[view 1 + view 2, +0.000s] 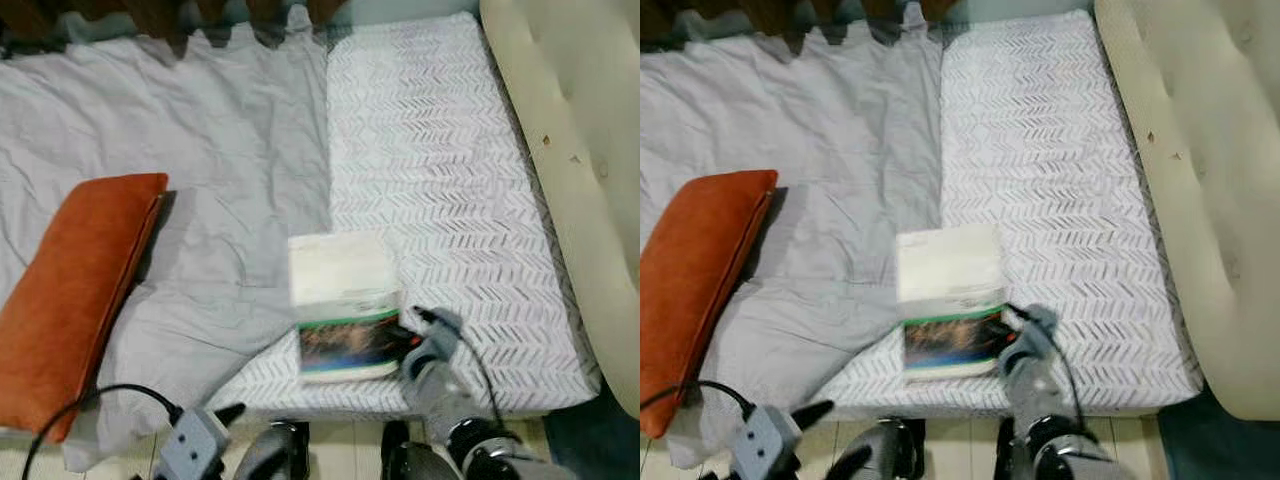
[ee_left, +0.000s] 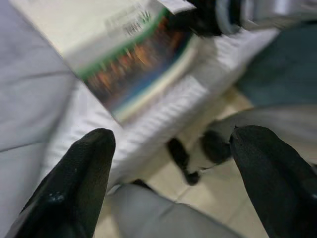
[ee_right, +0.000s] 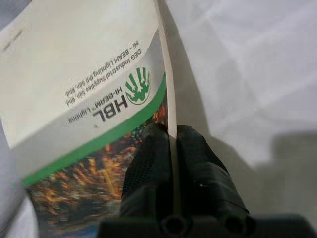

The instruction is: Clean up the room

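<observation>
A book (image 1: 342, 303) with a cream cover, a green stripe and a dark photo lies near the front edge of the bed (image 1: 440, 170). My right gripper (image 1: 410, 332) is shut on the book's right edge; the right wrist view shows the cover (image 3: 89, 99) clamped between the two black fingers (image 3: 148, 168). My left gripper (image 2: 173, 168) hangs open below the bed's front edge, left of the book (image 2: 129, 64), with nothing between its fingers (image 2: 74, 183). An orange cushion (image 1: 75, 295) lies on the grey duvet (image 1: 200, 170) at the left.
A cream padded headboard (image 1: 580, 150) runs along the bed's right side. The bare patterned mattress cover (image 1: 1050, 170) stretches beyond the book. A black cable (image 1: 80, 405) loops by my left arm. Pale tiled floor (image 2: 228, 198) lies beneath the bed's edge.
</observation>
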Available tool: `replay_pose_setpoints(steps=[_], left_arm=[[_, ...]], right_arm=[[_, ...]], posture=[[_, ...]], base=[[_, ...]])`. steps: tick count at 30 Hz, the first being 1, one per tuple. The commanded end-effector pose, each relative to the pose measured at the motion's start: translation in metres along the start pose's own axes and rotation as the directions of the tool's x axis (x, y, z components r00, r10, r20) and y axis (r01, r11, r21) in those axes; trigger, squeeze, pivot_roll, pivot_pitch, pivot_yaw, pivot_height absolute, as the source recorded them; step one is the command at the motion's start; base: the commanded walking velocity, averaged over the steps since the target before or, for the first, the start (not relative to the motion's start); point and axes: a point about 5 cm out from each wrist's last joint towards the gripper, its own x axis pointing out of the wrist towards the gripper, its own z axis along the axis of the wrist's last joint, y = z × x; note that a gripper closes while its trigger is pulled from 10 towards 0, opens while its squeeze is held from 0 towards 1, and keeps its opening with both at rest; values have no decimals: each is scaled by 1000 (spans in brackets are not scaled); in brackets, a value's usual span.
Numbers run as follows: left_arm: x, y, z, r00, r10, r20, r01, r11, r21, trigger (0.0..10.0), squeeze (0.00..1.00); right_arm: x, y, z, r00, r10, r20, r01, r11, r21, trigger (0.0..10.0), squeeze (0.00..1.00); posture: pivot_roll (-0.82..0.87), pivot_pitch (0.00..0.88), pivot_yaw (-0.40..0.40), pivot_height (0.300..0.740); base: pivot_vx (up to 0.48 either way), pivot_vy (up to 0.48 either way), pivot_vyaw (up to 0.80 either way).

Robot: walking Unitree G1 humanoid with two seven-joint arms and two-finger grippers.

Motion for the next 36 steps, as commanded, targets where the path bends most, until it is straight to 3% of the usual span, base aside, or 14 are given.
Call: replay_pose_setpoints(steps=[1,3,6,8,9,11,16,20,23,25,31,36], left_arm=[[-3,-8,-11,1000,1,-23,-2,1000,-24,10000,0],[-3,-8,-19,999,42,-22,-42,999,-18,10000,0],[-6,1,-32,986,165,21,-166,977,130,10000,0],[-6,2,-33,985,170,26,-172,974,146,10000,0],[-4,6,-39,976,216,39,-220,951,218,10000,0],[2,9,-48,966,256,33,-256,935,245,10000,0],[17,8,-60,957,291,18,-288,936,203,10000,0],[41,6,-68,932,357,60,-361,927,99,10000,0],[52,9,-68,922,379,80,-386,917,104,10000,0],[54,12,-66,918,385,92,-394,913,108,10000,0],[49,21,-61,902,407,145,-424,898,114,10000,0],[42,8,-64,900,405,159,-423,901,100,10000,0]], right_arm=[[-5,-9,-13,998,-61,-29,62,998,18,0,0],[-4,-14,-6,996,-90,-8,90,996,18,0,0],[-4,-20,-3,994,-106,-10,106,993,43,0,0],[-4,-20,-3,994,-106,-11,107,993,45,0,0],[-4,-20,-2,995,-103,-13,104,993,64,0,0],[-4,-21,-1,995,-99,-12,99,993,66,0,0],[-3,-22,1,996,-91,-8,91,995,44,0,0],[-3,-21,2,997,-80,-10,80,994,75,0,0],[-1,-18,4,997,-79,-9,79,988,130,0,0],[0,-15,6,998,-62,-10,63,990,123,0,0],[7,-2,19,999,22,-24,-22,999,-31,0,0],[9,1,27,995,75,-67,-88,971,-221,0,0]], posture=[[237,506,74,740],[232,505,69,740],[224,503,64,740],[224,503,64,740],[204,516,49,740],[190,521,37,740],[151,535,9,740],[107,545,-21,740],[115,538,-27,740],[123,540,-27,740],[162,528,-22,740],[168,520,-28,740]], base=[[0,0,0],[0,0,0],[0,0,0],[0,0,0],[0,0,0],[0,0,0],[0,0,0],[0,0,0],[0,0,0],[0,0,0],[0,0,0],[0,0,0]])
